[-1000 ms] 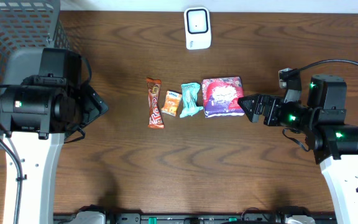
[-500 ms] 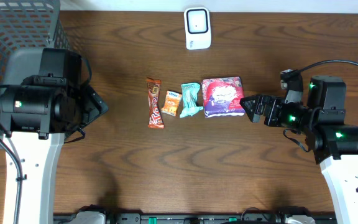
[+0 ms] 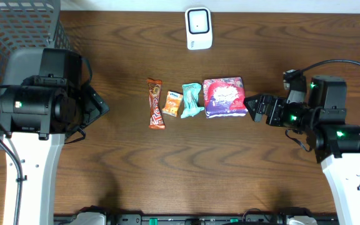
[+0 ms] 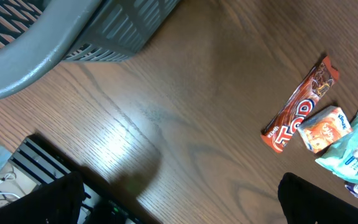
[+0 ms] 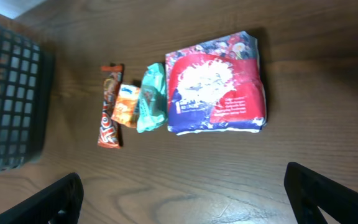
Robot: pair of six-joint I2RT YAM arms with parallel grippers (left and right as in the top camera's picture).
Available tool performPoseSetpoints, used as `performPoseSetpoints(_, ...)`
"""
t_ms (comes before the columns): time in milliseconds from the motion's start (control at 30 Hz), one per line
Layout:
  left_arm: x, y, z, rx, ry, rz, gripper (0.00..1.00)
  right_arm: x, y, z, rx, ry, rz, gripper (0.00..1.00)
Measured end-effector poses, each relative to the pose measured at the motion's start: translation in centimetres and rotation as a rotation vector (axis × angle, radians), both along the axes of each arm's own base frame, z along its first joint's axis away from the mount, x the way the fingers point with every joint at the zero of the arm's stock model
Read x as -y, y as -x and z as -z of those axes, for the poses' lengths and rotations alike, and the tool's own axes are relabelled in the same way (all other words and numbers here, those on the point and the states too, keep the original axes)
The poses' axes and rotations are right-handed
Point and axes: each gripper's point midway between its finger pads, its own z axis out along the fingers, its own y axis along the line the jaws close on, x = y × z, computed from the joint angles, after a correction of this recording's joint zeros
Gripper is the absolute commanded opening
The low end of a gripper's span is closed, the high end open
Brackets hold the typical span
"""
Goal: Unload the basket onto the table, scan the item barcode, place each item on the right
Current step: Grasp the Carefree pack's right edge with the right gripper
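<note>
We note that the right gripper (image 3: 249, 103) has backed slightly rightward, away from the purple packet (image 3: 224, 97).

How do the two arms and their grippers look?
The left arm and right arm have white links, bulky black housings and black cables. The right one shows small green lights. The left gripper and right gripper are black and tapered.

Dark wood-grain table (image 3: 230, 169)
</note>
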Motion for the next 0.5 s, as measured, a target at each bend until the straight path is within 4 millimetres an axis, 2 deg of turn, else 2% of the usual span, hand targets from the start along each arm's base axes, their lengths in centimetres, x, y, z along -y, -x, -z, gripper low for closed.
performPoseSetpoints(233, 0.0, 0.0, 0.0, 0.000, 0.000, 0.000, 0.99, 0.3, -1.4, 2.8, -0.076, 0.019, 0.011, 0.99)
performPoseSetpoints(367, 0.0, 0.0, 0.0, 0.000, 0.000, 0.000, 0.99, 0.3, -2.7, 5.8, -0.141, 0.036, -0.003, 0.98)
performPoseSetpoints(500, 0.0, 0.0, 0.0, 0.000, 0.000, 0.000, 0.99, 0.0, -3.9, 7.9, -0.173, 0.024, -0.026, 0.99)
